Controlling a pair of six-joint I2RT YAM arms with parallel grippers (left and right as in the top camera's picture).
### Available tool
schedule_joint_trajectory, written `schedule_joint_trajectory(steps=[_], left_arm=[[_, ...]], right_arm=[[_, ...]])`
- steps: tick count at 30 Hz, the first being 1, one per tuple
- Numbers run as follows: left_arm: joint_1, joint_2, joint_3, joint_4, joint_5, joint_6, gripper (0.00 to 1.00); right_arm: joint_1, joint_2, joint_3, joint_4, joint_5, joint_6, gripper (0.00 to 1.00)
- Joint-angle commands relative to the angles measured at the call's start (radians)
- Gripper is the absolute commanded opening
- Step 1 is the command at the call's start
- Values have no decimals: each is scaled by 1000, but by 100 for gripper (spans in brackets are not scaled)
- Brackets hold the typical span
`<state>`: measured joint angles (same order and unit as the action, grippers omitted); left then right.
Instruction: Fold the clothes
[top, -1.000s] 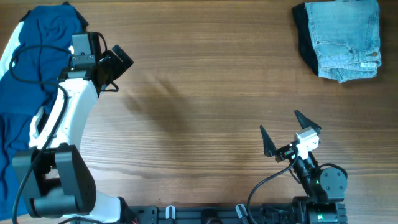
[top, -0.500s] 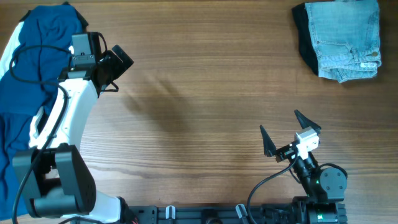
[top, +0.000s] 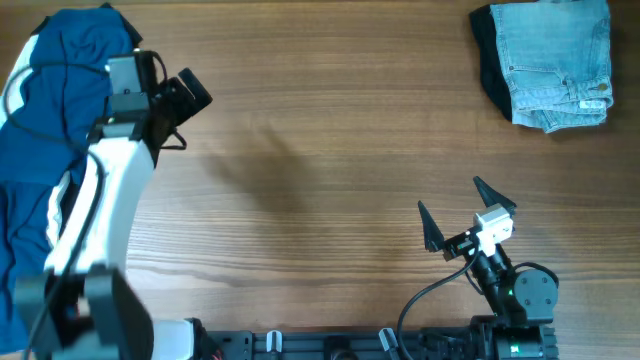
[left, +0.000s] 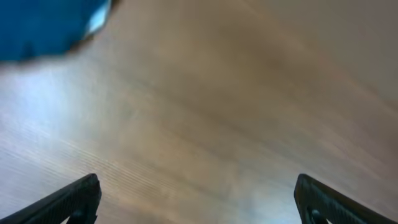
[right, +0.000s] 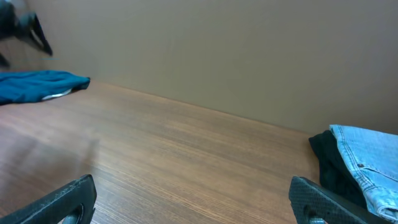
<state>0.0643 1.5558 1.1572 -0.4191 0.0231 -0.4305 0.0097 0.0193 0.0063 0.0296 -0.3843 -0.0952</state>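
A blue garment (top: 40, 110) lies crumpled and unfolded along the left edge of the wooden table (top: 320, 150). It is bunched in loose ridges, with white panels showing along its border, and the left arm crosses above it. The left gripper (top: 186, 97) hangs just past the garment's right edge over bare wood. In the blurred left wrist view its jaws are spread wide with nothing between them (left: 198, 198), and a corner of the blue cloth (left: 46, 25) sits at the upper left. At the far right corner of the table a pair of folded jeans (top: 558, 62), pale washed denim with a seam and pocket visible, rests on a dark garment (top: 490, 62) that shows along its left side. The right gripper (top: 462, 213) sits near the front edge, well apart from both piles. Its jaws are also fully apart and empty (right: 193, 200), and they face the jeans (right: 368, 163) and the distant blue heap (right: 37, 84).
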Motion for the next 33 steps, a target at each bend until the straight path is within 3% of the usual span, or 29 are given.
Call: schedule_joint_trajectory(steps=[1,8,14,18,33], left_arm=[[-5,-199,-125,82,-24,207,100],[28,-557,-505,250,-24,214,100],[27,-877,-895,528,-18,213,100],[27,-1069,-1056,580,-13,213,100],[27,-1373,-1094,451,-13,214,100]], right_arm=[[-3,-9,-1,3,4,-10,100],[-3,-9,-1,3,4,-10,100],[-3,-9,-1,3,4,-10,100],[-3,-9,-1,3,4,-10,100],[-3,-9,-1,3,4,-10,100]])
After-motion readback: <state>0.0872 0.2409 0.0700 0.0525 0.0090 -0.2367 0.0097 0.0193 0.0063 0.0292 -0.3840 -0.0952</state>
